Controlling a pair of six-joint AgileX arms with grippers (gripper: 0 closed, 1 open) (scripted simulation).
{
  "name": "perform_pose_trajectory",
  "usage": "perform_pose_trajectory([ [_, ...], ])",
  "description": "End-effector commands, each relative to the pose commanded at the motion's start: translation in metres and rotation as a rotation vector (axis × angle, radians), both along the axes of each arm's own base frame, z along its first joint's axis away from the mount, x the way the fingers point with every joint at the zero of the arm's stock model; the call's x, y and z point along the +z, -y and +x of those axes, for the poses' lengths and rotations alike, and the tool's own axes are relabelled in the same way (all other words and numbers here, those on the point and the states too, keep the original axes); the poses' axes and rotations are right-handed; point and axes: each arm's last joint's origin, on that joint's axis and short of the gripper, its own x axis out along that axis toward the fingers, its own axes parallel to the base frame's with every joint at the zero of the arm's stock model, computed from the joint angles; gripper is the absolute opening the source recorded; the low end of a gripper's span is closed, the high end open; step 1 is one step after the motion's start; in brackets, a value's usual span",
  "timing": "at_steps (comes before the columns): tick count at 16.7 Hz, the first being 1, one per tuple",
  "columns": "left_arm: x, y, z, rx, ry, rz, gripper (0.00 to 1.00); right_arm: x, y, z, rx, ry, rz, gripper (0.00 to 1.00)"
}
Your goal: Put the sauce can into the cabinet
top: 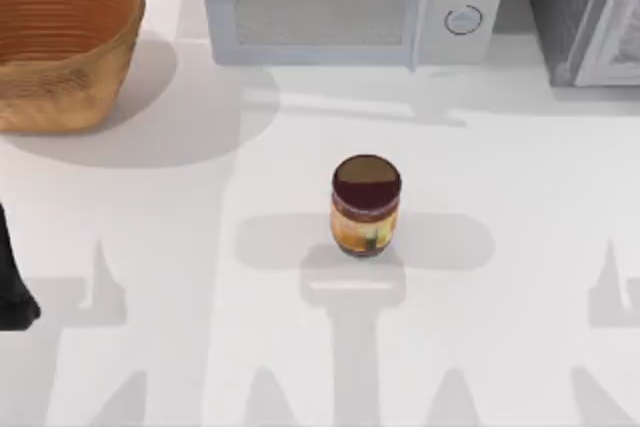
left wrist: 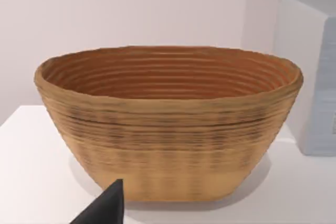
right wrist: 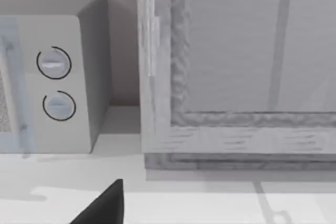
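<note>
Top view: nothing had been grasped yet, so I'd put this at the very start, before the reach. The sauce can [top: 366, 205] stood upright at mid-worktop [top: 520, 247], untouched, with bare surface all round it. From the can, the wicker basket [top: 62, 42] sat at 10 o'clock, well apart; the white microwave [top: 340, 2] at 12 along the back edge; the cabinet [top: 585, 12] at 2 in the back right corner, pale framed door facing front. A dark piece of the left arm [top: 15, 282] showed at the left edge, about 9 o'clock from the can, parked.

Left wrist view: it looked at the basket [left wrist: 168, 129], with one dark fingertip [left wrist: 107, 208] of the left gripper low in shot. Can't tell whether that gripper was open or closed.

Right wrist view: it faced the cabinet door [right wrist: 236, 77], which looked closed, the microwave's [right wrist: 63, 77] knob side just beside it. One dark fingertip [right wrist: 105, 205] of the right gripper showed; its state can't be told either.

Judgement: the door likely needs opening first, then a side grasp on the can. Room round the can is ample; the tight spot is the narrow gap between microwave and cabinet frame, so door swing and the carry-in path need care.
</note>
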Motion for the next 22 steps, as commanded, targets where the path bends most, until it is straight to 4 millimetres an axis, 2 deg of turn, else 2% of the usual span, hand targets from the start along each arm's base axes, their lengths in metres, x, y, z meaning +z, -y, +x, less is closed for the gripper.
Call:
perform_pose_trajectory([
  [3, 0.000, 0.000, 0.000, 0.000, 0.000, 0.000, 1.00, 0.000, 0.000, 0.000, 0.000, 0.000, 0.000, 1.00],
  [5, 0.000, 0.000, 0.000, 0.000, 0.000, 0.000, 1.00, 0.007, -0.001, 0.000, 0.030, 0.019, -0.003, 1.00],
  [11, 0.000, 0.000, 0.000, 0.000, 0.000, 0.000, 1.00, 0.050, -0.010, 0.009, 0.218, 0.114, -0.052, 1.00],
  [16, 0.000, 0.000, 0.000, 0.000, 0.000, 0.000, 1.00, 0.083, -0.019, 0.028, 0.394, 0.163, -0.100, 1.00],
  [22, 0.000, 0.000, 0.000, 0.000, 0.000, 0.000, 1.00, 0.110, -0.029, 0.060, 0.566, 0.207, -0.157, 1.00],
])
